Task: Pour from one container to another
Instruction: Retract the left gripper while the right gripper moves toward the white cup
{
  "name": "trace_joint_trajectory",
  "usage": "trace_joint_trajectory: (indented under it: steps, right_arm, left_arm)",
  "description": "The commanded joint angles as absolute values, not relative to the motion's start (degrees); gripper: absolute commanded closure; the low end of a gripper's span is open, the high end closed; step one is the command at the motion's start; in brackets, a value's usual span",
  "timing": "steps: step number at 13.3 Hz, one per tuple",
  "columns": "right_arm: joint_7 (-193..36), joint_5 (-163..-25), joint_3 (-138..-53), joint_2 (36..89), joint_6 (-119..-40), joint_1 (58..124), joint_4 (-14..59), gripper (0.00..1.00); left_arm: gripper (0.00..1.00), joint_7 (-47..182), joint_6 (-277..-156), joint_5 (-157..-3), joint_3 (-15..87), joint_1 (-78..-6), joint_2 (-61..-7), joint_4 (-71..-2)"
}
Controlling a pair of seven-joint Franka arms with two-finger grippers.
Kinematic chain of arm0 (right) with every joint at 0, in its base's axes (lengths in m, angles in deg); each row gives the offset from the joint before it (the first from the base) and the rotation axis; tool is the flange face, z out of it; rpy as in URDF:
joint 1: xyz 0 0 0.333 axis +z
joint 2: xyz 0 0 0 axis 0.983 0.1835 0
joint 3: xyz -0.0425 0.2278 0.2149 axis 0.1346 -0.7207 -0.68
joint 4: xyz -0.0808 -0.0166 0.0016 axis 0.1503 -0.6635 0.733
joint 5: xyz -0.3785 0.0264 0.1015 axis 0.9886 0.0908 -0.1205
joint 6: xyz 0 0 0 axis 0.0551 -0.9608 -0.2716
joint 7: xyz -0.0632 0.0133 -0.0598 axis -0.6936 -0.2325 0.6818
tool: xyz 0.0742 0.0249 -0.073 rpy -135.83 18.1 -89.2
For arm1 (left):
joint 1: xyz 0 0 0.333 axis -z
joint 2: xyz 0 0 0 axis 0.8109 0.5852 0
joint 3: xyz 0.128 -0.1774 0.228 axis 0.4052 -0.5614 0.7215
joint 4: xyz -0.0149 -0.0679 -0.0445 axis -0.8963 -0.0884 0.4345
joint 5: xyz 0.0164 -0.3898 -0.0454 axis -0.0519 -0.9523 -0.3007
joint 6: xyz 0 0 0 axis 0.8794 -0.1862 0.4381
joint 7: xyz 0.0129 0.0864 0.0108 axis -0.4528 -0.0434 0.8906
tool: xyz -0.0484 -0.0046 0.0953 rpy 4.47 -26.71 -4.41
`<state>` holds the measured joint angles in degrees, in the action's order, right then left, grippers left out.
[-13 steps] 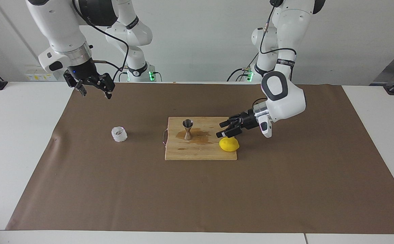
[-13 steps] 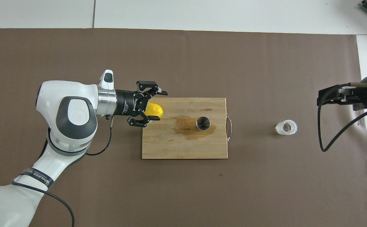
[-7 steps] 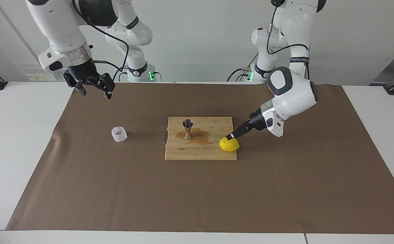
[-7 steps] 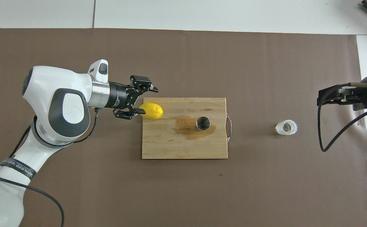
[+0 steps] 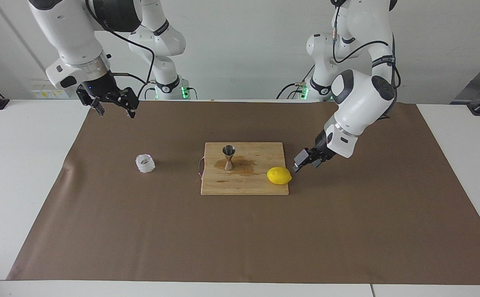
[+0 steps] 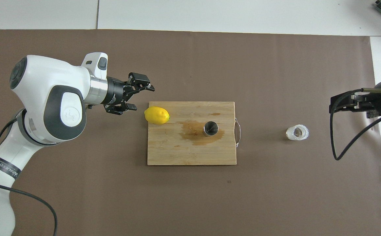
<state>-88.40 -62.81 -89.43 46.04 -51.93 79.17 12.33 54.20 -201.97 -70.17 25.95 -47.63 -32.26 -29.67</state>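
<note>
On the cutting board [image 5: 244, 181] in the facing view, the jigger [image 5: 228, 157] stands upright in a brown spill; the lemon [image 5: 279, 175] sits at one corner. The left gripper [image 5: 301, 162] hangs beside the lemon, apart from it. The glass cup [image 5: 145, 163] rests on the brown mat [image 5: 240, 239] toward the right arm's end.

In the overhead view, the left gripper [image 6: 141, 97] has its fingers spread and holds nothing. The right gripper [image 6: 336, 104] waits with its fingers open.

We record a white table [image 5: 25, 173] bearing a brown mat [image 5: 240, 231]. On the mat lie a wooden board [image 5: 240, 185] and a glass cup [image 5: 145, 163], well apart.
</note>
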Motion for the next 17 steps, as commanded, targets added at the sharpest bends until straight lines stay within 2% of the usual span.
trace_joint_trajectory:
  steps: [1, 4, 10, 12, 15, 17]
  right_arm:
    - [-77.6, -65.6, -89.8, 41.7, -55.7, 76.7, 20.4, 0.0]
    - [-61.8, -67.2, -89.7, 38.9, -62.4, 75.1, 29.1, 0.0]
    - [-20.5, -75.6, -89.7, 38.9, -72.1, 73.4, 39.7, 0.0]
    - [-8.2, -80.7, -89.7, 39.7, -76.1, 71.1, 43.3, 0.0]
    - [12.5, -89.1, -89.7, 44.2, -80.2, 68.4, 45.2, 0.0]
    - [21.7, -93.4, -89.7, 46.0, -80.9, 67.1, 45.4, 0.0]
  left_arm:
    - [0.0, 55.1, -195.8, -63.4, 26.1, -48.1, -32.7, -26.0]
    - [0.0, 61.5, -190.3, -56.6, 26.1, -50.0, -33.5, -23.9]
    - [0.0, 76.6, -183.3, -56.4, 26.2, -57.3, -36.0, -21.7]
    - [0.0, 76.6, -180.1, -54.6, 26.8, -57.3, -39.1, -21.7]
    - [0.0, 76.8, -175.2, -54.6, 31.0, -55.9, -42.2, -21.7]
    - [0.0, 77.1, -173.7, -54.5, 35.9, -50.7, -43.2, -21.8]
